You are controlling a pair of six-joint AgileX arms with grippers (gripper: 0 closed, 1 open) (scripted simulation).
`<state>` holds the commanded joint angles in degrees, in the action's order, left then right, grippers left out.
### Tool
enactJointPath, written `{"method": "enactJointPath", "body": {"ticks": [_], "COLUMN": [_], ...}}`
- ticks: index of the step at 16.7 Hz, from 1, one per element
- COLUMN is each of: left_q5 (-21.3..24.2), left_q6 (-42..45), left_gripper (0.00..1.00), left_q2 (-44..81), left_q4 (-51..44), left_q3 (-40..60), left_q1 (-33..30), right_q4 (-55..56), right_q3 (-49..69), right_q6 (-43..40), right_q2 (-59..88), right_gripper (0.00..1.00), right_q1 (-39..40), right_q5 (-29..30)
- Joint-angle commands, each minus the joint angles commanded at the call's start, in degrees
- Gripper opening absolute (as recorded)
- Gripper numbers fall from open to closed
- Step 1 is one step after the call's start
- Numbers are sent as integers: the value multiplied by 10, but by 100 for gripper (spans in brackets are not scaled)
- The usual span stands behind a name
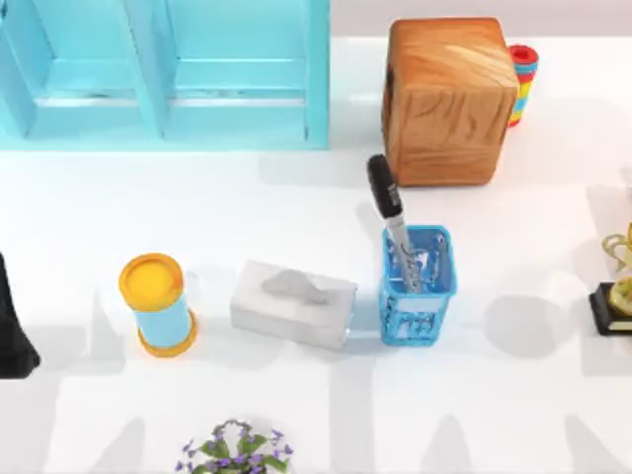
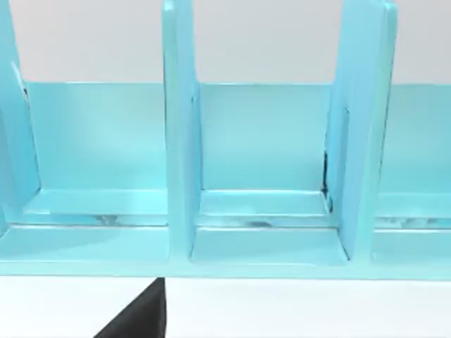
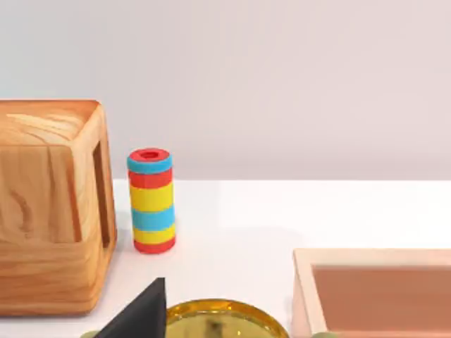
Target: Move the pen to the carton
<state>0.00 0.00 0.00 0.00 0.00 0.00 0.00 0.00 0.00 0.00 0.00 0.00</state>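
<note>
The pen [image 1: 388, 212], grey-barrelled with a chunky black cap, stands tilted in the blue mesh basket [image 1: 417, 296] right of the table's centre, cap end up and leaning toward the back. An open tan carton [image 3: 373, 289] shows in the right wrist view, beside a gold object. My left arm [image 1: 12, 326] is a dark shape at the left edge of the table, far from the pen. A black wedge of my left gripper [image 2: 137, 313] appears in the left wrist view, and a similar wedge of my right gripper [image 3: 141, 313] in the right wrist view.
A light-blue shelf unit [image 1: 163, 69] spans the back left. A wooden box [image 1: 446, 99] with a striped cylinder [image 1: 521, 84] behind it stands at the back. A yellow-capped blue can [image 1: 156, 301], a white tissue box [image 1: 293, 303], a flower plant [image 1: 235, 454] and a gold trophy [image 1: 617, 286] surround the basket.
</note>
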Motion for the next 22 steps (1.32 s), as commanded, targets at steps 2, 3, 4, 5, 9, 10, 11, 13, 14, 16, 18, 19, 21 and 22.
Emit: {"method": "enactJointPath", "body": {"ticks": [2,3,4,5,9,10,11,13,14,16,18,19,21,22], "left_q5": [0,0,0,0,0,0,0,0,0,0,0,0,0,0], "left_q6": [0,0,0,0,0,0,0,0,0,0,0,0,0,0], "left_gripper": [100,100,100,100,100,100,100,100,100,100,100,100,100,100], "left_q2": [0,0,0,0,0,0,0,0,0,0,0,0,0,0], "left_q4": [0,0,0,0,0,0,0,0,0,0,0,0,0,0], "left_q3": [0,0,0,0,0,0,0,0,0,0,0,0,0,0], "left_q1": [0,0,0,0,0,0,0,0,0,0,0,0,0,0], "right_q4": [0,-4,-9,-12,4,13,21,39,48,64,77,84,96,100], "right_q3": [0,0,2,8,72,93,114,158,176,209,250,273,314,328], "right_q6": [0,-1,-3,-6,-26,-33,-39,-51,-56,-61,-62,-63,-64,-64], "right_q2": [0,5,16,31,144,186,233,338,388,471,538,575,656,692], "right_gripper": [100,100,100,100,100,100,100,100,100,100,100,100,100,100], "right_q1": [0,6,16,29,78,87,96,113,120,126,135,144,160,166], "right_q5": [0,-6,-16,-31,-96,-108,-119,-141,-150,-161,-179,-192,-216,-225]}}
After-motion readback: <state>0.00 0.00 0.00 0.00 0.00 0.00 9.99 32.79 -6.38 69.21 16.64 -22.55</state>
